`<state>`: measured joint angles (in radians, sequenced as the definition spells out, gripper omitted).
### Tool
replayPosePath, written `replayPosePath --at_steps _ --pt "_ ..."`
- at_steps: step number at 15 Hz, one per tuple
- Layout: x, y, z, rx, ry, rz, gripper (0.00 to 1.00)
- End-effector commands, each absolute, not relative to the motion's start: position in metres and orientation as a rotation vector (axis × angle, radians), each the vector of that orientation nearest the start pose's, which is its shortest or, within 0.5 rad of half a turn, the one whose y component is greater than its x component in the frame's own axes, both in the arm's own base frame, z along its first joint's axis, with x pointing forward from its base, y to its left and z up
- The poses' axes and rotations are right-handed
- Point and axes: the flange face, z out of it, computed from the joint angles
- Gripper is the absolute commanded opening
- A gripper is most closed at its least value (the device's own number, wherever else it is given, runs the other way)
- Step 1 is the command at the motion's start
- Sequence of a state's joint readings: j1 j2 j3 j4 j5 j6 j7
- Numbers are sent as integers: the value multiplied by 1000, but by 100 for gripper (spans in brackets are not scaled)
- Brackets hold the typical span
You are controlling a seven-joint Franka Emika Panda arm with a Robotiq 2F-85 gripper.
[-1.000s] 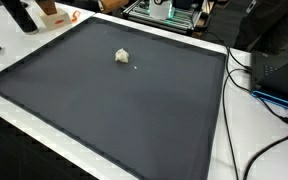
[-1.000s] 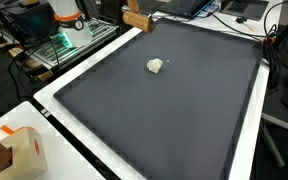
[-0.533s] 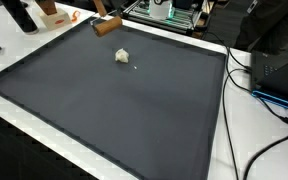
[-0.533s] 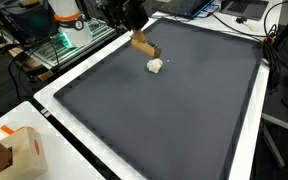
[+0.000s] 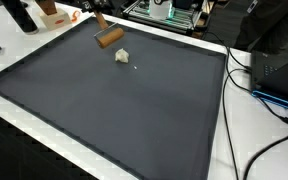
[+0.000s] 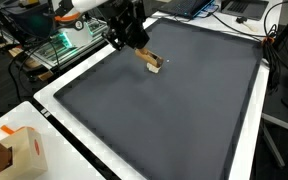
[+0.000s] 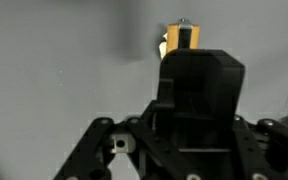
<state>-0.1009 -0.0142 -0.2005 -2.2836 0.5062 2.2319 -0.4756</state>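
Note:
A small white crumpled lump (image 5: 122, 56) lies on the dark mat (image 5: 104, 110) towards its far side. In both exterior views my gripper (image 5: 101, 27) comes down from the far edge, shut on a brown wooden roller (image 5: 110, 39) that hangs tilted just above the mat. In an exterior view the roller (image 6: 149, 58) ends right beside the lump (image 6: 158, 66); I cannot tell whether they touch. In the wrist view the black gripper body (image 7: 199, 100) fills the lower middle and right of the picture, and only a yellow-brown tip of the roller (image 7: 181, 38) shows beyond it. The fingertips are hidden there.
The mat lies on a white table (image 5: 239, 130). Cables (image 5: 246, 75) run along one side by dark equipment (image 5: 284, 70). Electronics (image 5: 169, 12) stand behind the far edge. A black object (image 5: 22, 15) and an orange-white box (image 6: 14, 150) sit on the table's border.
The gripper with the brown roller has come in from the far corner and moved down over the mat to right beside the white lump. The lump has not moved.

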Motion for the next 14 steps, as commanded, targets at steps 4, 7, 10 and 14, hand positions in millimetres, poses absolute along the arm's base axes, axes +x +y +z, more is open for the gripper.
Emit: replayPosePath --at_steps 4,7,10,14 --pt "491 -153 345 -2684 201 -180 24" --pt "489 -156 342 -2680 221 -162 24" --pt "488 -158 341 -2679 243 -143 24" --pt "486 -159 340 -2666 297 -101 24"
